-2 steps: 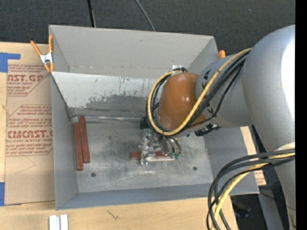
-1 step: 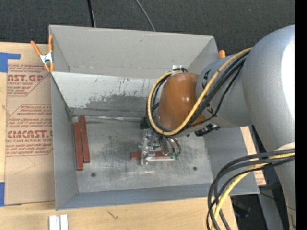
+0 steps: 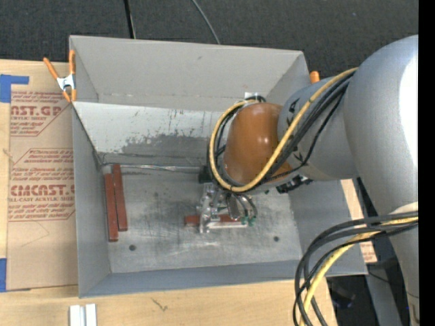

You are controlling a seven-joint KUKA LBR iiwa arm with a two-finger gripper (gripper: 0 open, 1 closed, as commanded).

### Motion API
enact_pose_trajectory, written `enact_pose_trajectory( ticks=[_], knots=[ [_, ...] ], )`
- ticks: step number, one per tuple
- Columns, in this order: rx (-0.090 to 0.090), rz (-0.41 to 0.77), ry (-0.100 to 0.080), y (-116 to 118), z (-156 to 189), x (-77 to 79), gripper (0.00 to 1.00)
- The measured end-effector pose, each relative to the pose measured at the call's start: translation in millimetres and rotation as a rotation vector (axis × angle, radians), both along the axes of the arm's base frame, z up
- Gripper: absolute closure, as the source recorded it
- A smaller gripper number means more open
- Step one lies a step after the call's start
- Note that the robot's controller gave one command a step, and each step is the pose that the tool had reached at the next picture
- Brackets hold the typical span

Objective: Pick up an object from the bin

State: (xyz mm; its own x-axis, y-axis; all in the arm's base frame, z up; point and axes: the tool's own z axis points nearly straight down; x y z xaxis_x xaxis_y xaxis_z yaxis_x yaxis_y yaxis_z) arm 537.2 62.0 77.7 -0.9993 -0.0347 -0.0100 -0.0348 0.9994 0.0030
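Note:
My gripper point(image 3: 213, 210) is low over the bin's floor, a little right of the middle. Right under it lies a small thing with a red-brown end point(image 3: 192, 219) sticking out to the left and a pale metal part running right; the gripper hides much of it. A small green bit point(image 3: 250, 219) shows at the gripper's right side. Two long red-brown sticks point(image 3: 115, 202) lie side by side along the left wall, far from the gripper.
The arm with its orange-brown cover and cables comes in from the right and hides the bin's right part. Bare floor lies between the sticks and the gripper and along the front wall.

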Motion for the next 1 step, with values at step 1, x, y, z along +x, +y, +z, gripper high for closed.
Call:
enact_pose_trajectory(
  ticks=[1],
  knots=[
    [-0.003,0.076,0.005,-10.7,35.0,11.7,1.00]
  ],
)
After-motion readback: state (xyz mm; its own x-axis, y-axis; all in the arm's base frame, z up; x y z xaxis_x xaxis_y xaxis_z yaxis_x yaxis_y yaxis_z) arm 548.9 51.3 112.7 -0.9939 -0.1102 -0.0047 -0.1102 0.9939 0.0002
